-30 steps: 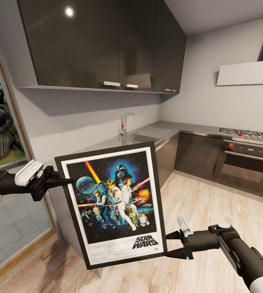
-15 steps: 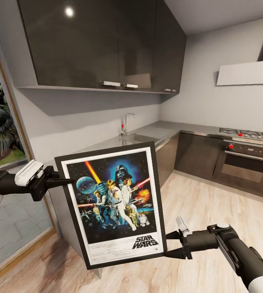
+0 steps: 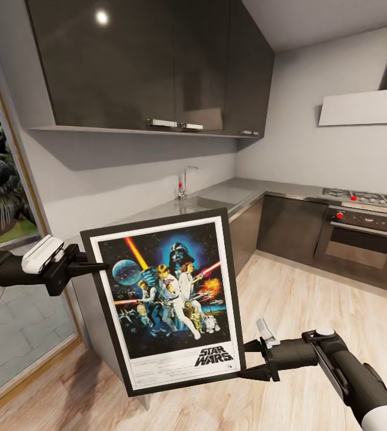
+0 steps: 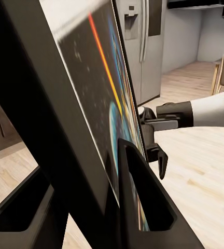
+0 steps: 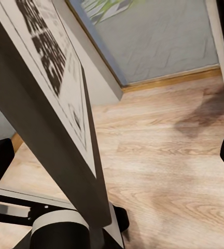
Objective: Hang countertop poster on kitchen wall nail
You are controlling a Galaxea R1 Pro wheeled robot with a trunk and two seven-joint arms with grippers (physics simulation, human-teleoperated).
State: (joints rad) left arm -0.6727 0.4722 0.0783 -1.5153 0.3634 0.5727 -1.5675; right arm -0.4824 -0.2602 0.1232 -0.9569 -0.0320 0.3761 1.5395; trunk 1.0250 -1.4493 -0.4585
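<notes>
I hold the black-framed Star Wars poster (image 3: 166, 293) upright in the air in front of me, picture side facing my head camera. My left gripper (image 3: 97, 265) is shut on the frame's upper left edge, and its fingers (image 4: 143, 202) clamp the poster (image 4: 86, 98) from both sides. My right gripper (image 3: 248, 360) stands open at the lower right corner, with the frame edge (image 5: 44, 114) between its spread fingers. That right gripper (image 4: 156, 148) also shows past the poster. The grey kitchen countertop (image 3: 235, 194) runs behind. The wall nails are out of view.
A sink with a tap (image 3: 184, 184) is set in the countertop under dark upper cabinets (image 3: 157, 66). An oven with a hob (image 3: 366, 230) stands at the right. A glass door (image 3: 5, 239) is at the left. Wood floor (image 3: 301, 299) lies ahead.
My right gripper has edged a little left and up, closer onto the poster's lower right edge. The poster and the left gripper have stayed still.
</notes>
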